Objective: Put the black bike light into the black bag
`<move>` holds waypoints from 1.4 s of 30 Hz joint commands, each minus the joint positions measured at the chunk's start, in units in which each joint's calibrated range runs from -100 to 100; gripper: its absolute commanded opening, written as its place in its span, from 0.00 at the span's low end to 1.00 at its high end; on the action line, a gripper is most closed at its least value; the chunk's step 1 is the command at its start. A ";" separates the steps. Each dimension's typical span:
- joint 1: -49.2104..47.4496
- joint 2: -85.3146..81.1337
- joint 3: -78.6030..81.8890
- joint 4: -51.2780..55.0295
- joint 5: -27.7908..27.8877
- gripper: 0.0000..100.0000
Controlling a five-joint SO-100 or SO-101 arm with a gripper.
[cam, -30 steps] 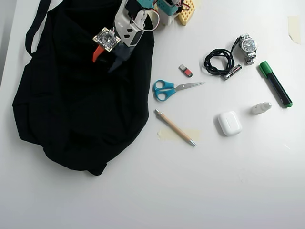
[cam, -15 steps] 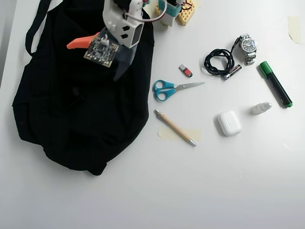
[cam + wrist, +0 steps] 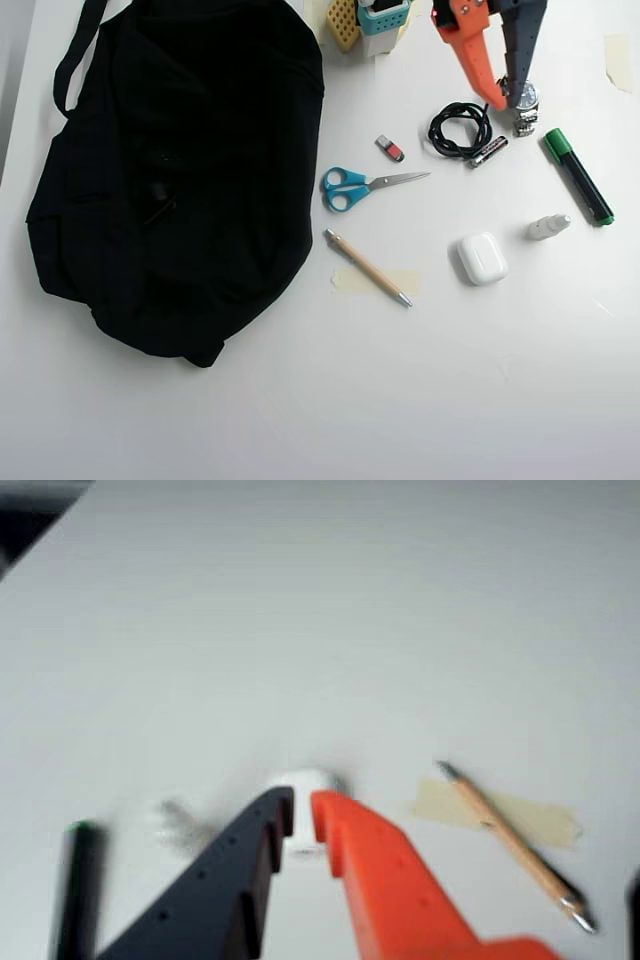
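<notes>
The black bike light seems to be the small dark lump lying on the black bag, left of the bag's middle in the overhead view. It is black on black, so its face and strap cannot be made out. The bag sprawls over the left part of the white table, with its strap looped at its upper left corner.

Just right of the bag lie blue-handled scissors. Below them, near the bag's lower right edge, a wooden pen lies slanted across a patch of tape. A small red-and-grey stick sits a little farther right of the bag. Beyond that are a coiled black cable and a battery, then a wristwatch. A white earbud case, a small white bottle and a green marker lie farthest from the bag.

The gripper is well apart from the bag, over the watch at the far right. Its orange finger and dark finger are parted by a narrow gap with nothing between them. The blurred wrist view shows the same narrow gap at the gripper — the white case shows behind the tips.
</notes>
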 commanded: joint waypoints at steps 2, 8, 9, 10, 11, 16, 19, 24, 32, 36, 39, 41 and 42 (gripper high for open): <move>-1.11 -8.52 19.10 -16.15 -1.53 0.02; -0.74 -12.84 43.26 -37.95 -2.11 0.02; -0.44 -12.42 45.96 -40.96 -2.11 0.02; -0.29 -12.26 48.56 -43.37 -2.11 0.02; 0.39 -12.26 50.90 -45.27 -2.11 0.02; 5.40 -12.26 58.81 -48.63 -2.16 0.02; 8.31 -12.17 61.50 -48.63 -2.16 0.02; 9.88 -12.17 66.71 -48.63 -2.05 0.02; 10.03 -13.34 73.90 -48.63 -1.63 0.03; 11.53 -12.51 78.66 -48.02 -1.58 0.02; 13.40 -12.34 79.11 -44.06 -1.48 0.02; 14.75 -13.42 79.11 -40.44 -1.48 0.02; 15.42 -13.59 79.11 -38.98 -1.48 0.02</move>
